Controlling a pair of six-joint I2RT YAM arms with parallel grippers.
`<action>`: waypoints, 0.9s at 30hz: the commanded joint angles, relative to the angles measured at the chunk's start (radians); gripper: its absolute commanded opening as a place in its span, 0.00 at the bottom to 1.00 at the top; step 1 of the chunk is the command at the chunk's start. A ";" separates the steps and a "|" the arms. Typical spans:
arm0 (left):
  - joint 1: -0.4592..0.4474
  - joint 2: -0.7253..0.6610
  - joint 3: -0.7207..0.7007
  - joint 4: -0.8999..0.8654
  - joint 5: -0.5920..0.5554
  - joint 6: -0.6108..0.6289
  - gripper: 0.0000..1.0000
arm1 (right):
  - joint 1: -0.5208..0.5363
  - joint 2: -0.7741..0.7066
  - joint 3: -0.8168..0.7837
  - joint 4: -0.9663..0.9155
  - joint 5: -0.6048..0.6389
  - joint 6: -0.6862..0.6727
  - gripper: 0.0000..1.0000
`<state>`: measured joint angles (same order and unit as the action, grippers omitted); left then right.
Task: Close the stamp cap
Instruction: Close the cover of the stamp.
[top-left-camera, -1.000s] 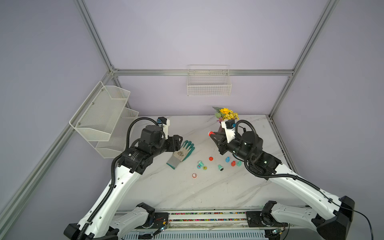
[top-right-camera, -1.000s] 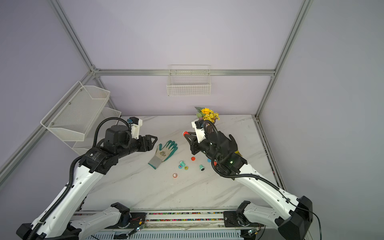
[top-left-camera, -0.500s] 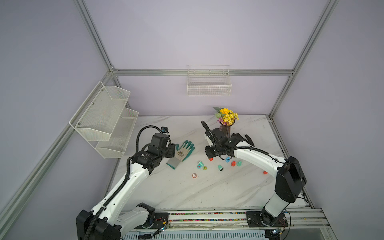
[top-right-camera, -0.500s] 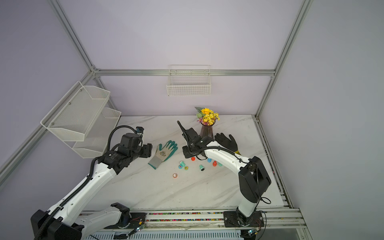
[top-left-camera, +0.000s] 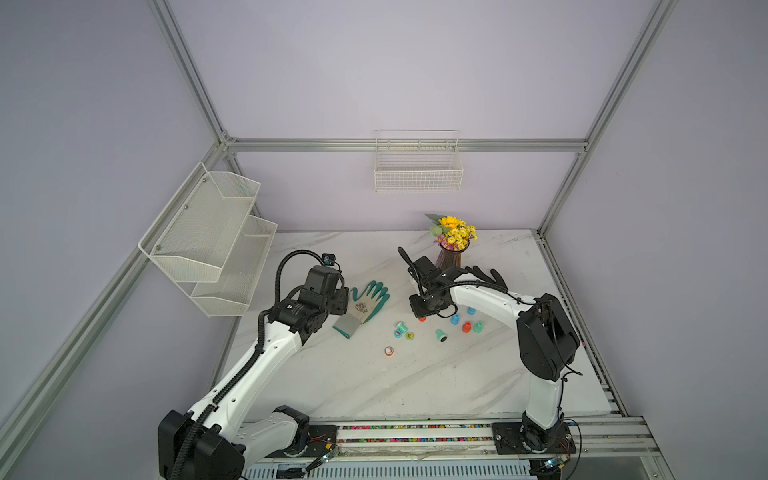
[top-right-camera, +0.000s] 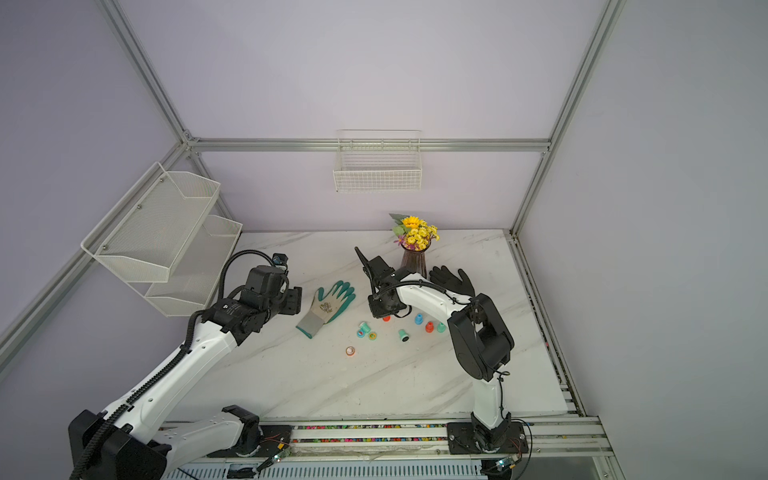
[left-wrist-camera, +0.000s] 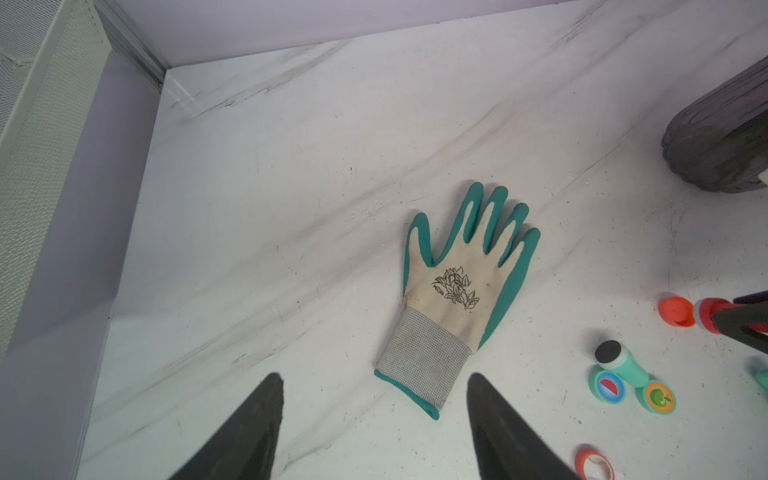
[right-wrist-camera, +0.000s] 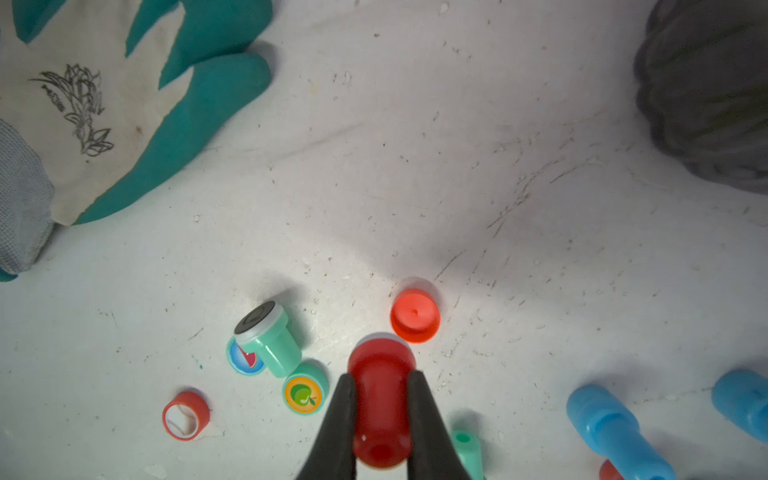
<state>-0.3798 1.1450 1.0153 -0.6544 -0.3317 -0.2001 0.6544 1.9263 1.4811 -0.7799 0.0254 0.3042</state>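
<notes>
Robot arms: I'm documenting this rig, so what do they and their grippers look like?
The left arm and right arm have white shells, black joints and looping black cables. The left gripper and right gripper each have two tapered matte-black fingers.

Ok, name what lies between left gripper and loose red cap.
Teal-and-cream glove just off the left gripper, then bare marble to the red cap; both top views show it.

I see the stubby red plastic stamp (right-wrist-camera: 380, 399) as smooth and glossy, the round orange-red plastic cap (right-wrist-camera: 414, 316) duller. The white marble-look tabletop (right-wrist-camera: 457, 166) is smooth but scuffed (fine scratches all over). Centre of a top view: a cream knitted cloth glove (top-left-camera: 365, 305) with teal rubbery coating. Left there: a white metal mesh shelf (top-left-camera: 208, 232), matt.
</notes>
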 joint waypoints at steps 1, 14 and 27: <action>0.007 0.002 0.023 0.007 -0.026 0.016 0.70 | 0.001 0.019 0.017 -0.019 0.042 -0.013 0.00; 0.016 0.009 0.028 0.007 -0.002 0.015 0.70 | 0.000 0.065 0.018 -0.002 0.060 -0.028 0.00; 0.024 0.008 0.026 0.007 0.014 0.014 0.70 | -0.001 0.087 0.021 -0.001 0.056 -0.034 0.00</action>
<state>-0.3664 1.1572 1.0153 -0.6567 -0.3195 -0.1982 0.6544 2.0026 1.4815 -0.7788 0.0711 0.2745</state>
